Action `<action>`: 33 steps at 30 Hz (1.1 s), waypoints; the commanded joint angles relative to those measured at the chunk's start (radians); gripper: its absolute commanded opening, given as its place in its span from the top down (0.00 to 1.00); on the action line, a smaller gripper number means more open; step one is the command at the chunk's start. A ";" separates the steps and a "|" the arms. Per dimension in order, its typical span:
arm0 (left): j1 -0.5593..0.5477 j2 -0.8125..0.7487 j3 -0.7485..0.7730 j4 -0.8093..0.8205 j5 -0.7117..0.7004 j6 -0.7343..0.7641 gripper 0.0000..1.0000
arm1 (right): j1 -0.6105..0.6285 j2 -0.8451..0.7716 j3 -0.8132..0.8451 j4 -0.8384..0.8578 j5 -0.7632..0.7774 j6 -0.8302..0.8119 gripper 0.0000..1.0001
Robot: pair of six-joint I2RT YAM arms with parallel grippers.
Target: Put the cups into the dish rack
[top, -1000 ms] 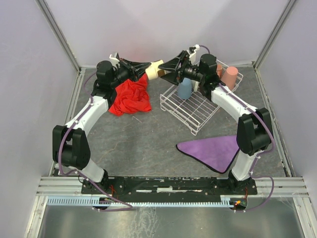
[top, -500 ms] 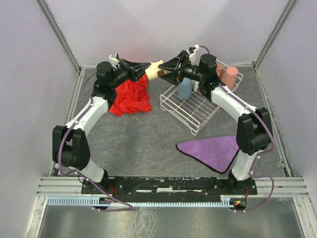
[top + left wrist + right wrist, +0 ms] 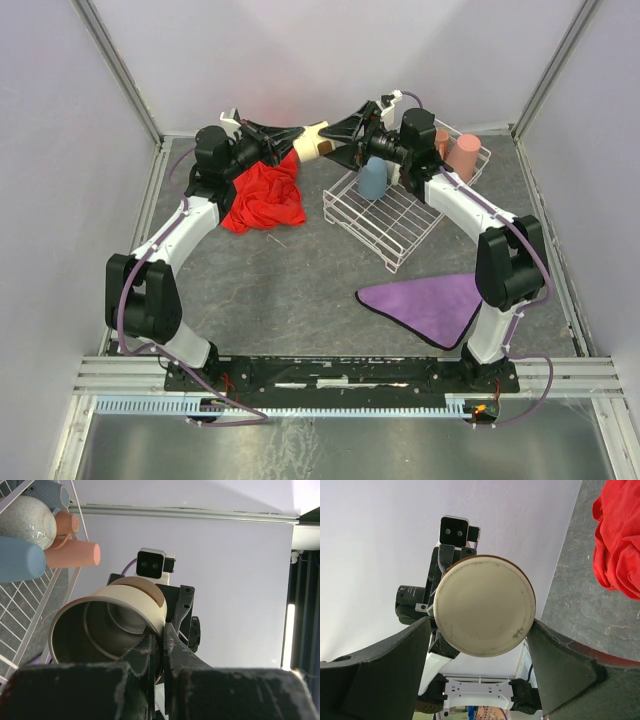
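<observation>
A cream cup hangs on its side in the air at the back of the table. My left gripper (image 3: 298, 136) is shut on its rim; in the left wrist view one finger is inside the cup (image 3: 107, 630) and one outside. My right gripper (image 3: 338, 140) stands open around the cup's flat base (image 3: 485, 612), a finger close on each side. The white wire dish rack (image 3: 400, 215) sits to the right of the handover. In it are a light-blue cup (image 3: 373, 178) and a salmon-pink tumbler (image 3: 463, 152). The left wrist view also shows a speckled mug (image 3: 27, 522) and an orange mug (image 3: 65, 525) in the rack.
A red cloth (image 3: 262, 195) is crumpled on the table under my left arm. A purple cloth (image 3: 430, 305) lies flat at the front right. The enclosure's pale walls stand close behind both grippers.
My right gripper has edged a little to the left, closer around the cup's base. The left gripper and the cup have stayed where they were.
</observation>
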 commanded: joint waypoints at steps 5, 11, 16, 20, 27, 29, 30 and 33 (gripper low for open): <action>-0.018 -0.054 -0.001 0.050 0.027 -0.024 0.97 | 0.009 0.022 0.067 0.089 0.045 0.002 0.16; -0.021 -0.060 -0.012 0.054 0.019 -0.028 0.97 | 0.014 0.038 0.076 0.099 0.051 0.011 0.20; -0.016 -0.046 -0.005 0.063 0.010 -0.024 0.97 | 0.015 0.028 0.071 0.098 0.035 0.009 0.48; -0.007 -0.019 0.026 0.047 0.017 0.007 0.95 | 0.015 0.003 0.049 0.089 0.027 -0.004 0.70; 0.023 -0.001 0.046 0.004 0.001 0.069 0.61 | -0.015 -0.047 -0.005 0.064 0.025 -0.022 0.84; 0.030 0.005 0.049 0.000 -0.003 0.082 0.57 | -0.028 -0.060 -0.022 0.056 0.025 -0.027 0.86; 0.033 0.006 0.050 -0.001 -0.003 0.086 0.56 | -0.035 -0.067 -0.028 0.053 0.023 -0.027 0.87; 0.043 0.010 0.053 -0.014 -0.008 0.112 0.54 | -0.058 -0.088 -0.043 0.032 0.018 -0.039 0.88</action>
